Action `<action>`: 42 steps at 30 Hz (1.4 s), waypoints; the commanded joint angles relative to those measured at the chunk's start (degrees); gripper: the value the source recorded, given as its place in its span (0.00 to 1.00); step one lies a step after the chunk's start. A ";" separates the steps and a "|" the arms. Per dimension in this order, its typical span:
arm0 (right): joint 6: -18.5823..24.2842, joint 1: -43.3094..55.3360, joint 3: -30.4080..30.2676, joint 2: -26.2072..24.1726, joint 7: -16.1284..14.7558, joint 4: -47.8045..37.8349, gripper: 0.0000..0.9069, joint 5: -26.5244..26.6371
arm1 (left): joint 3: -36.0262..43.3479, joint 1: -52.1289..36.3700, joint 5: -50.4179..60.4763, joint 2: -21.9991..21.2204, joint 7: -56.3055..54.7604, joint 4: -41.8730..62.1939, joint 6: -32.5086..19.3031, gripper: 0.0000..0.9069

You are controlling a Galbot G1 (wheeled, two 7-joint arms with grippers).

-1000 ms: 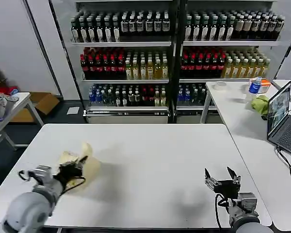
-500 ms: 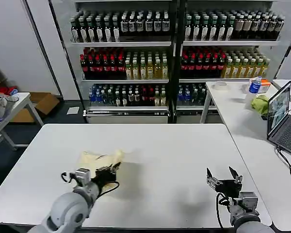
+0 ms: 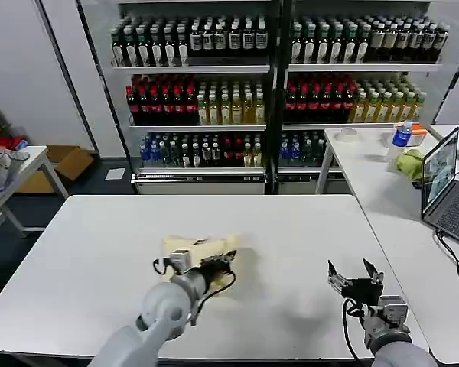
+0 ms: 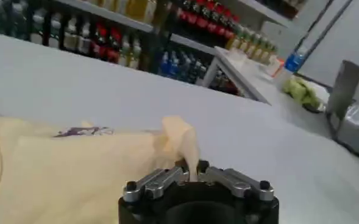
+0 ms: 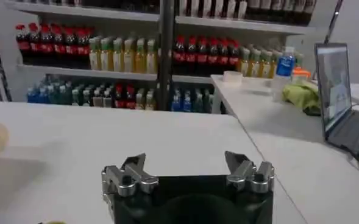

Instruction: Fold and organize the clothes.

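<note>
Near the middle of the white counter (image 3: 306, 229): the cream-yellow garment (image 3: 195, 248), rumpled, spread flat for the most part, with one fold drawn up into a small peak. Left gripper (image 3: 220, 265) low over the counter at the garment's right-hand edge, fingers pinched tight on that raised fold (image 4: 180, 139); in the left wrist view, both fingertips (image 4: 178, 171) meeting at the base of the peak, cloth standing up between them. A small dark printed mark (image 4: 81, 130) on the fabric, farther from the gripper, toward the shelves. Right gripper (image 3: 354, 277) well apart from the garment, over the counter's near right corner, fingers spread wide with nothing between them; in the right wrist view, bare counter (image 5: 75, 140) ahead of the spread fingers (image 5: 132, 173). Behind the counter, shelves of bottles (image 3: 268, 69); off to the right, a second counter (image 3: 375, 176) carrying a laptop (image 3: 444, 187), a small green cloth (image 3: 410, 163) and a blue-capped bottle (image 3: 402, 138).
</note>
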 commanded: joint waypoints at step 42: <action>13.46 3.73 -8.88 2.88 -1.38 -2.50 1.00 -4.85 | -35.30 36.83 21.59 4.86 3.59 -27.40 -13.54 1.00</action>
